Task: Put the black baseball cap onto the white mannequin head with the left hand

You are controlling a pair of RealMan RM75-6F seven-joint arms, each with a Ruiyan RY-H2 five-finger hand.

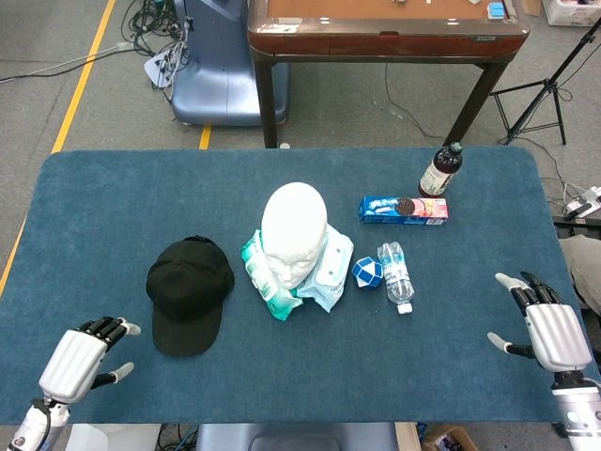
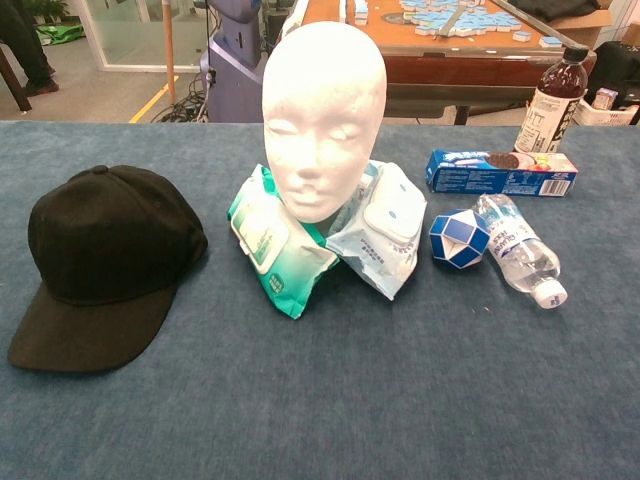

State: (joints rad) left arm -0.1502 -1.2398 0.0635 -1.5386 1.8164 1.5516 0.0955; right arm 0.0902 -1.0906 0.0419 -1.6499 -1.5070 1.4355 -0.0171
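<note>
Sitting flat on the blue table (image 1: 94,197), the black cap (image 1: 189,293) has its brim pointing toward the robot and nothing is touching it. It lies just to the left of the white head (image 1: 294,232), which stands upright, with two packs of wet wipes (image 2: 270,245) lying against its neck.

The left hand (image 1: 83,359) is near the front edge of the table, apart from the cap, with its fingers spread and nothing in it. The right hand (image 1: 547,329) is far off on the other side, also spread wide and empty. Neither hand shows in the chest view.

What could go wrong? The cap is soft, so I think a grab at the top could squash it flat, and then it would not open over the head. A grab at the thin brim alone could let the cap swing and slip out.

The white head looks light. A push from the side could tip it over or slide it on the wipes. A tipping head could also bump the blue and white puzzle ball (image 2: 458,238) and the water bottle (image 2: 517,250) lying close by.

A crooked cap might just slide off the smooth top, so it should come down from above.
</note>
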